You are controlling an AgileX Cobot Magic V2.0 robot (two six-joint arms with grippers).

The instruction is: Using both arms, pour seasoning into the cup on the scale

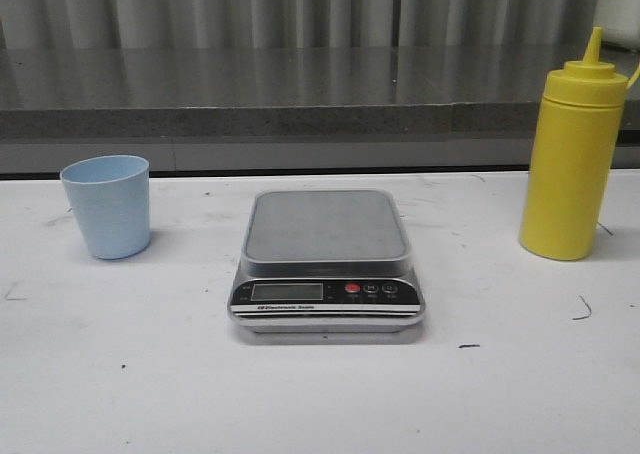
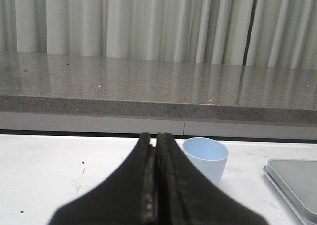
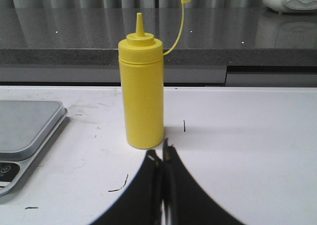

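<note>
I see the scale (image 1: 326, 264) at the middle of the white tabletop (image 1: 120, 374), its steel platform bare and its black panel with the display and red button facing me. The cup (image 1: 106, 206) stands upright well to the left of it, mouth up, apart from the scale. The bottle (image 1: 572, 154) stands upright well to the right, near the edge of my front view, with its nozzle uncapped and the little cap hanging off on its strap. Neither arm shows in the front view. On my left wrist camera the left pincer (image 2: 154, 140) has its fingers pressed together with nothing between them, and the cup sits just beyond the tips, a corner of the scale off to one side. On the right wrist camera the right pincer (image 3: 161, 158) is likewise closed on nothing, its tips close in front of the base of the bottle without touching it
</note>
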